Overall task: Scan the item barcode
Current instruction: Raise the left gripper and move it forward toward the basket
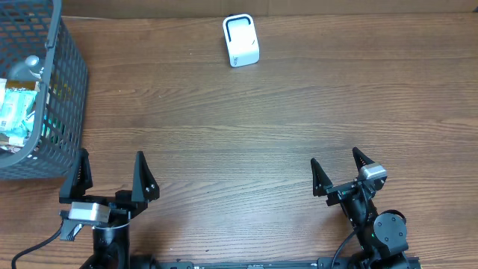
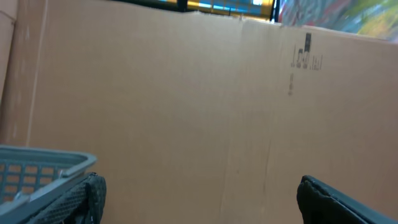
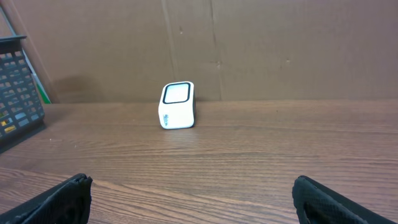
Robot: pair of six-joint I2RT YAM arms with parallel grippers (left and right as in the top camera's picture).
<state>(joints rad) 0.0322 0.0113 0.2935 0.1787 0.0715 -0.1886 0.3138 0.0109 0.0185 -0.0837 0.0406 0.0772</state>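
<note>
Item to be scanned: not yet singled out. The candidates lie in the grey plastic basket (image 1: 71,82) at the far left edge of the counter (image 1: 224,142); a teal-and-white packet (image 1: 15,112) sits uppermost against the near wall, with a small capped thing (image 1: 33,66) behind it, too small to identify. No barcode is readable from any view. Judged handling: the packet looks like a light, soft pouch, likely crinkly and somewhat slippery, and it would buckle if squeezed across its flat face. Best hold is probably a pinch on one sealed edge or corner, so that both printed faces stay uncovered for the reader. The basket walls are tall, so the approach probably has to come from above. The white scanner (image 1: 240,40) stands upright at the back of the counter, near the middle, well apart from the basket, with its pale, dark-rimmed window facing the arms in the right wrist view. Left jaws: spread fully wide, empty, touching nothing, just beside the basket's near corner. Right jaws: likewise spread wide and empty, at the near edge on the right, pointed toward the scanner with bare counter between.
</note>
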